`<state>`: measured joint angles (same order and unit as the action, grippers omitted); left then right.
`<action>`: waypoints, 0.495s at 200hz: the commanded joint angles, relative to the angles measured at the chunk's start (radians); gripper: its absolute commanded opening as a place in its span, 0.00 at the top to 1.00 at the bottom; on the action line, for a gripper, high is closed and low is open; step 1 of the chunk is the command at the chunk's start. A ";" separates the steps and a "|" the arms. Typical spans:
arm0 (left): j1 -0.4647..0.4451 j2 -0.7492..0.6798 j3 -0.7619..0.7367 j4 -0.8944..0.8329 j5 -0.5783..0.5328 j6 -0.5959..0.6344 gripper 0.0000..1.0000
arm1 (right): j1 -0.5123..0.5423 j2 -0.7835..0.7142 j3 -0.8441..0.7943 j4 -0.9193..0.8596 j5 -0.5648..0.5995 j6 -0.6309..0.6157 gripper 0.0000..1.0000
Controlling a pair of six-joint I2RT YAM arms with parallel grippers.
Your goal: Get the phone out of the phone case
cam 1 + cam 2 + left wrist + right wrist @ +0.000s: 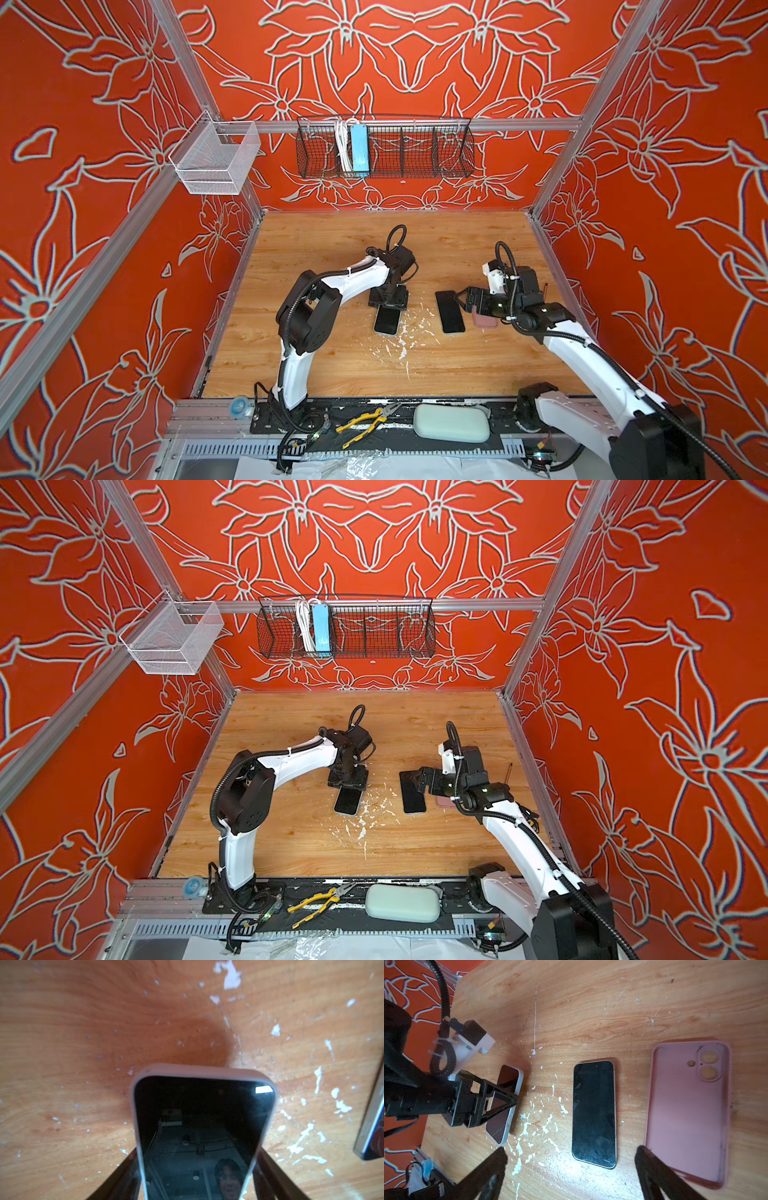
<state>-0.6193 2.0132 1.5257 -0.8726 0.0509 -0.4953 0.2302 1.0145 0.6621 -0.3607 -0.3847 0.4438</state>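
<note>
A dark-screened phone (204,1115) in a pale phone case (199,1071) is held just above the wooden table, left of centre in both top views (386,321) (347,802). My left gripper (390,306) (197,1153) holds its far end, a finger against each long side. A second, bare phone (594,1111) (451,312) lies face up further right, with an empty pink case (687,1109) (484,322) beside it. My right gripper (571,1150) (460,301) hovers open over the bare phone's end, with nothing between its fingers.
White paint flecks (399,345) scatter the table between the two phones. Yellow pliers (370,419) and a pale green pouch (452,423) lie on the front rail. A black wire basket (384,149) and a white mesh basket (216,160) hang on the walls.
</note>
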 commanded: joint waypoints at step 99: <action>0.036 -0.045 0.143 0.022 0.104 -0.154 0.64 | 0.060 0.078 -0.144 0.304 -0.224 0.131 0.05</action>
<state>-0.5926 2.0132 1.6405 -0.8497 0.1192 -0.6102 0.2687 1.0683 0.5377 -0.1604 -0.5400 0.5392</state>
